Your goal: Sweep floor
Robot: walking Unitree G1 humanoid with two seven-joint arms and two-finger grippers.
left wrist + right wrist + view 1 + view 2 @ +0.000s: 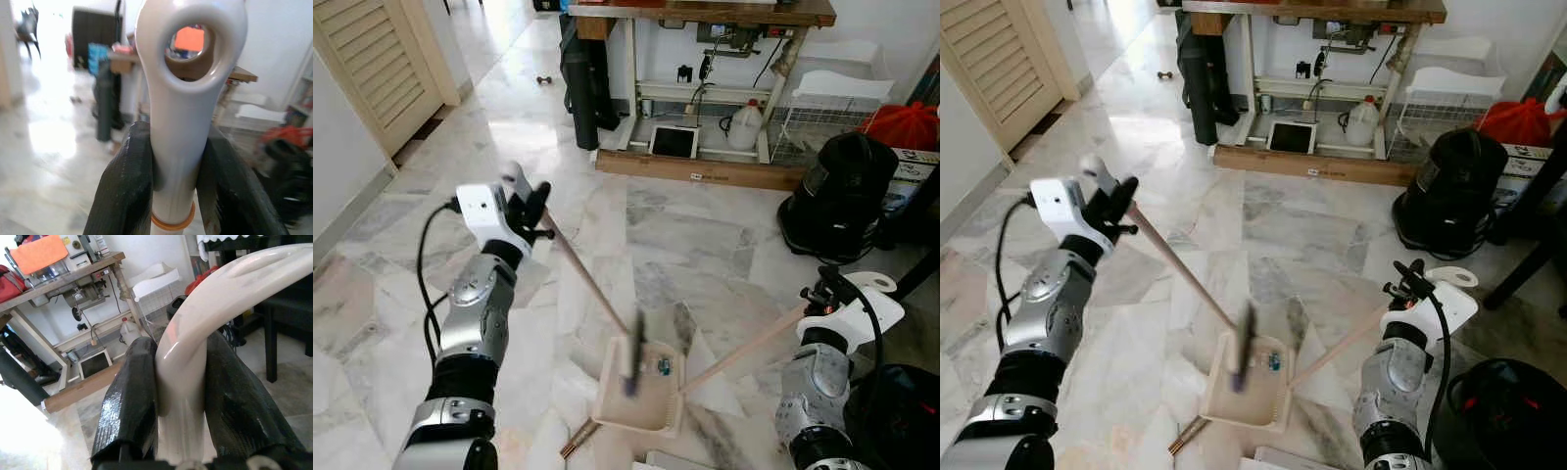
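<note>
My left gripper (530, 211) is shut on the white grip of the broom handle (181, 122), whose wooden stick (592, 279) slants down to a blurred dark broom head (634, 354) inside the dustpan. The beige dustpan (640, 403) lies on the marble floor between my arms, with small bits of debris (662, 367) in it. Its long wooden handle (744, 351) rises to the right. My right gripper (830, 292) is shut on the dustpan handle's curved white end (195, 333).
A black vacuum cleaner (842, 201) stands at the right. A sewing table (705, 20) with a jug (745, 125), a tablet (674, 141) and a wire basket (818, 122) is ahead. A louvred door (372, 59) is at the left. A black bin (901, 416) sits beside my right arm.
</note>
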